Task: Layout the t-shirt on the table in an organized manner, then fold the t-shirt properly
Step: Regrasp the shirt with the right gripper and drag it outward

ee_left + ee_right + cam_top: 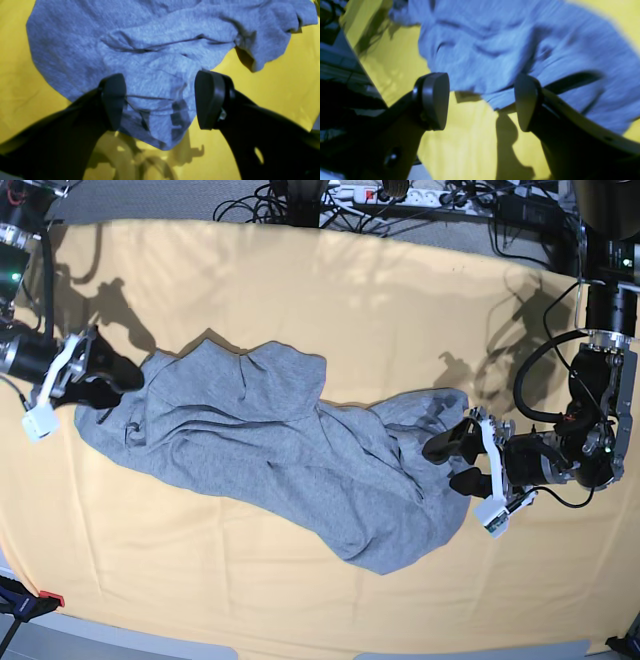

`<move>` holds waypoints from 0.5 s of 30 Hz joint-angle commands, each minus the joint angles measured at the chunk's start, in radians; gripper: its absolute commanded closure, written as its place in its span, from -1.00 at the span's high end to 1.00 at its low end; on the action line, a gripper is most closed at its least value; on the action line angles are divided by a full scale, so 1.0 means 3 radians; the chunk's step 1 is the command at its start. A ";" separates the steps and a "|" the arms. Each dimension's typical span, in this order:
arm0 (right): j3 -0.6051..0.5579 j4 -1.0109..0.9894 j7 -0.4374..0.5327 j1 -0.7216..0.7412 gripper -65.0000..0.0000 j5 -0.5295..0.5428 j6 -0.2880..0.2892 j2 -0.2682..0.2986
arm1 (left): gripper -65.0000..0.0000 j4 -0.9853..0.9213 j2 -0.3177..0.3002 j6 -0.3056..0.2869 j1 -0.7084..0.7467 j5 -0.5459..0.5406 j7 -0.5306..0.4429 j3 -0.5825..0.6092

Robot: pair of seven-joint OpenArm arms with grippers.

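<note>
- The heather-grey cotton t-shirt lies rumpled in a long diagonal heap across the middle of the pale yellow-orange cloth-covered tabletop; it is not yet spread flat.
- My left gripper sits at the shirt's end on the base view's right. Its fingers are spread wide, with a bunched fold of grey fabric lying well below them but not pinched.
- My right gripper is at the opposite end, fingers also spread, holding nothing; the shirt's edge lies just beyond the tips.
- To do this step well, I judge each side should close on a single clean hem or shoulder edge, not a wad of layers.
- Then I would pull the ends apart evenly, keeping the cloth low so creases smooth out.
</note>
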 commanded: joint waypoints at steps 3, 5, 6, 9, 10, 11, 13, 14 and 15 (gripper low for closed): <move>0.0028 0.0239 0.0075 -0.0141 0.28 0.0105 0.0007 -0.0071 | 0.36 0.0046 -0.0048 -0.0013 -0.0093 -0.0064 -0.0058 -0.0032; 0.0028 0.0310 0.0075 -0.0253 0.28 0.0105 0.0007 -0.0201 | 0.36 0.0046 -0.0048 -0.0013 -0.0094 -0.0062 -0.0046 -0.0032; 0.0028 0.0315 0.0075 -0.0300 0.28 0.0105 0.0007 -0.0268 | 0.36 0.0046 -0.0048 -0.0013 -0.0094 -0.0064 -0.0045 -0.0032; 0.0028 0.0314 0.0075 -0.0413 0.28 0.0105 0.0007 -0.0473 | 0.36 0.0046 -0.0047 -0.0013 -0.0094 -0.0065 -0.0045 -0.0032; 0.0028 0.0314 0.0075 -0.0430 0.28 0.0105 0.0007 -0.0533 | 0.36 0.0046 -0.0047 -0.0013 -0.0095 -0.0065 -0.0048 -0.0032; 0.0028 0.0314 0.0075 -0.0440 0.28 0.0105 0.0007 -0.0590 | 0.36 0.0046 -0.0046 -0.0013 -0.0095 -0.0065 -0.0050 -0.0032; 0.0028 0.0313 0.0075 -0.0435 0.28 0.0105 0.0007 -0.0698 | 0.36 0.0046 -0.0047 -0.0013 -0.0095 -0.0065 -0.0048 -0.0032; 0.0027 0.0313 0.0075 -0.0436 0.28 0.0105 0.0007 -0.0752 | 0.36 0.0046 -0.0047 -0.0013 -0.0094 -0.0065 -0.0047 -0.0032; 0.0027 0.0313 0.0075 -0.0436 0.28 0.0105 0.0007 -0.0806 | 0.36 0.0046 -0.0048 -0.0013 -0.0094 -0.0064 -0.0046 -0.0032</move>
